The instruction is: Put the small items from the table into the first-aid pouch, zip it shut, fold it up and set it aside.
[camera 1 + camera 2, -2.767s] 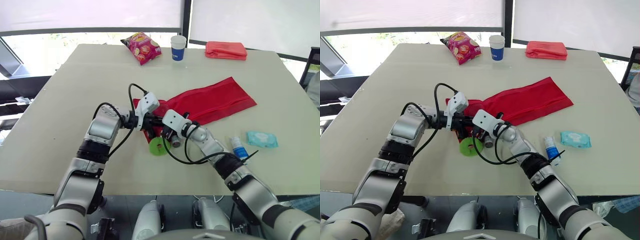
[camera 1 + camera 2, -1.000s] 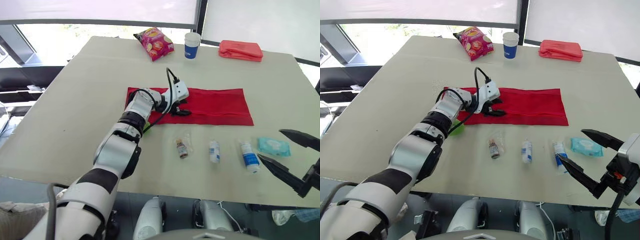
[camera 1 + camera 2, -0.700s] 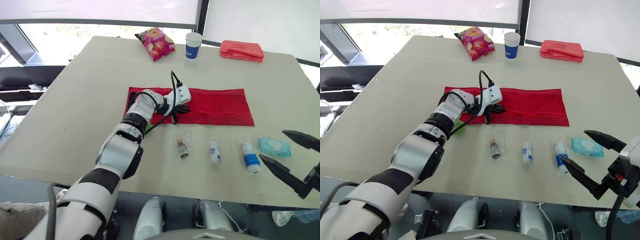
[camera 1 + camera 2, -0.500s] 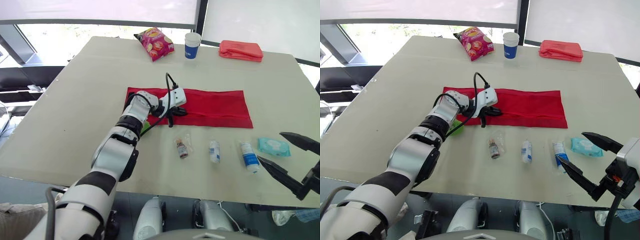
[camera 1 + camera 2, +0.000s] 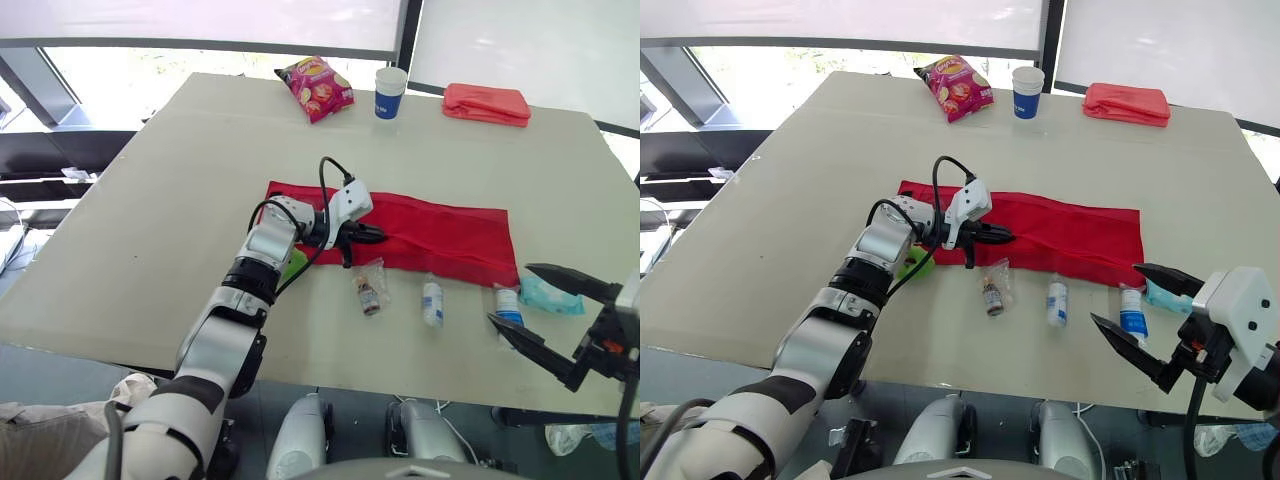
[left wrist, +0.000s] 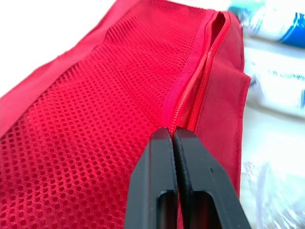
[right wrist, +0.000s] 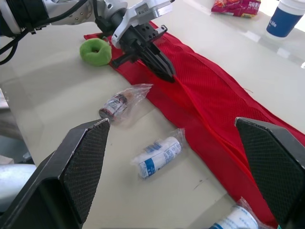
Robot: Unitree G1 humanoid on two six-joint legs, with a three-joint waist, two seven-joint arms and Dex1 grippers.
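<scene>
A flat red mesh fabric pouch [image 5: 440,232] lies under the left gripper [image 5: 380,236], which is clenched on its zipper. Its long axis runs from there toward the right gripper [image 5: 508,292], spread wide.

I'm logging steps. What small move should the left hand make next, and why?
Probably slide the left hand, pinched shut on the zipper, along the red pouch to open it; the bottle, roll and tube lie outside.

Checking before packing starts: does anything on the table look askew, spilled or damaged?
Nothing spilled or damaged. The red pouch lies slanted and rippled, its zip pinched by the shut left tool.
</scene>
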